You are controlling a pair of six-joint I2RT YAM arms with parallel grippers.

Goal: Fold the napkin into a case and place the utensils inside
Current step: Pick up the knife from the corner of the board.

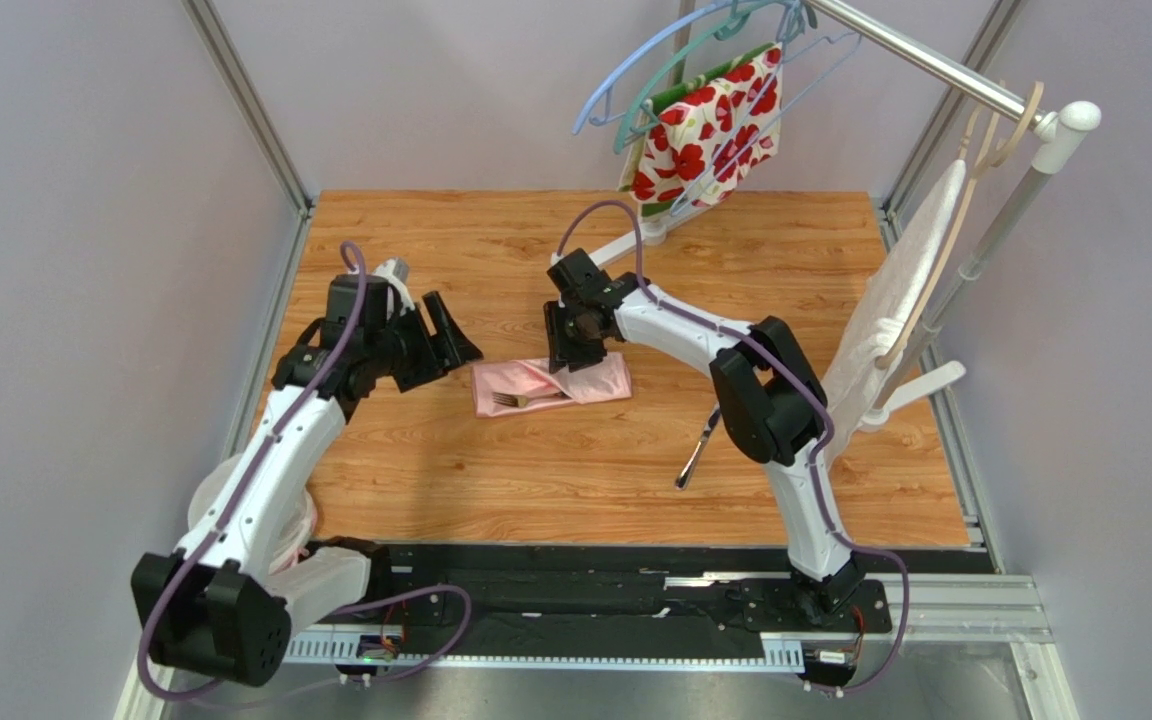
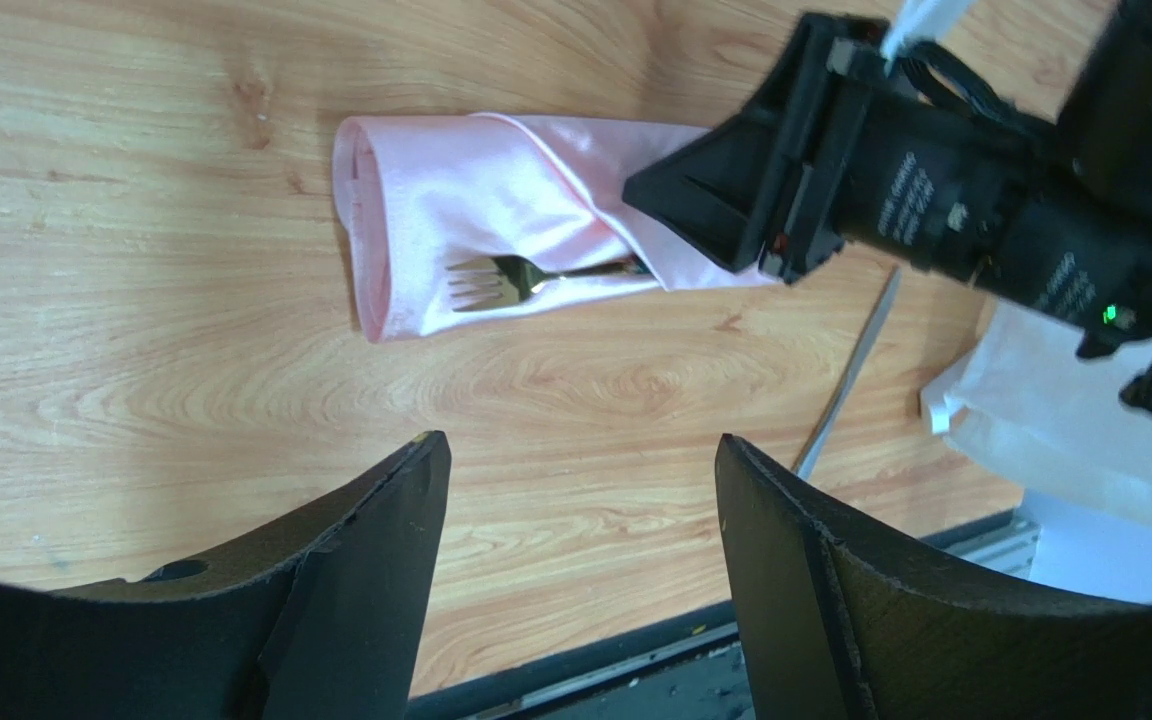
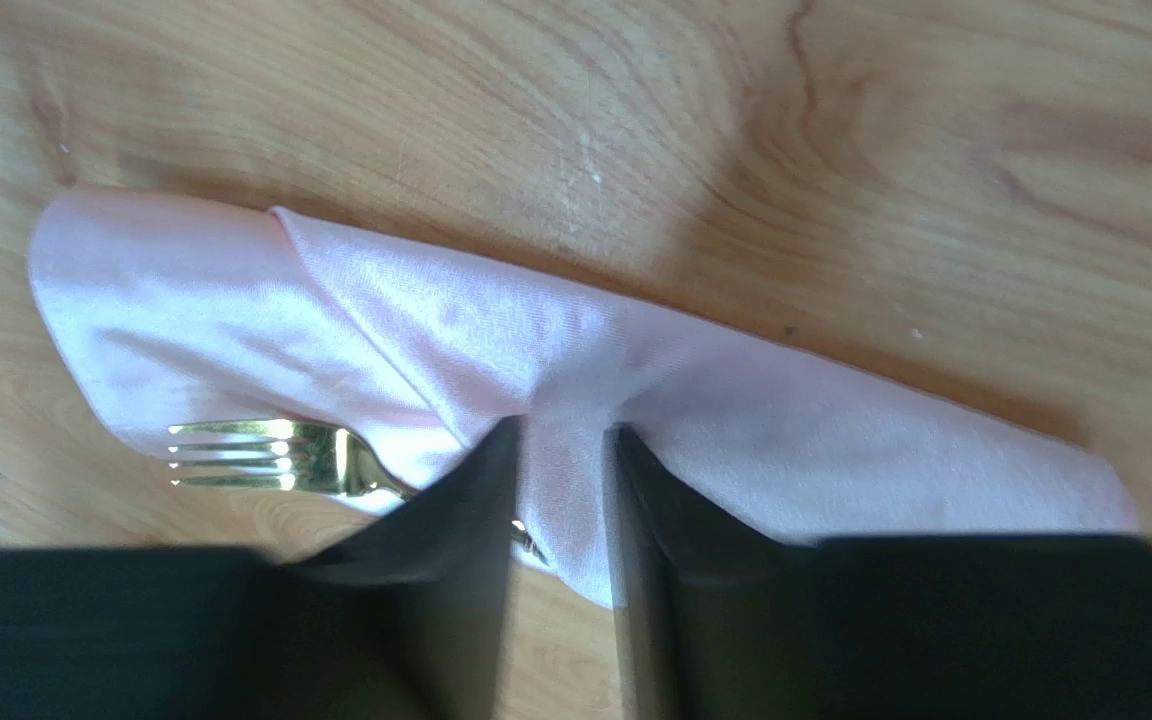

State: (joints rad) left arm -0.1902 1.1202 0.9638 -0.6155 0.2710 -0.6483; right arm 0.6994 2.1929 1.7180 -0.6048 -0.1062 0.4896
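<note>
The light-pink napkin (image 1: pixel 600 384) (image 2: pixel 447 195) (image 3: pixel 237 300) lies folded into a flat oblong case on the wooden table. A fork (image 2: pixel 500 278) (image 3: pixel 259 455) lies in its fold, tines sticking out at the left end. The second utensil, a dark thin piece (image 1: pixel 695 450) (image 2: pixel 848 372), lies bare on the wood to the right of the case. My right gripper (image 1: pixel 570 353) (image 3: pixel 564 435) stands over the case's middle, jaws a narrow gap apart, with a ridge of pink cloth between them. Left of the case, my left gripper (image 1: pixel 444 336) (image 2: pixel 582 450) hangs above bare wood, wide open and empty.
A red-and-white floral cloth (image 1: pixel 710 135) hangs from hangers on a rail (image 1: pixel 928 60) at the back. A white cloth (image 1: pixel 898 315) (image 2: pixel 1048 420) drapes over a rack at the right edge. The black base rail (image 1: pixel 612 578) runs along the near edge.
</note>
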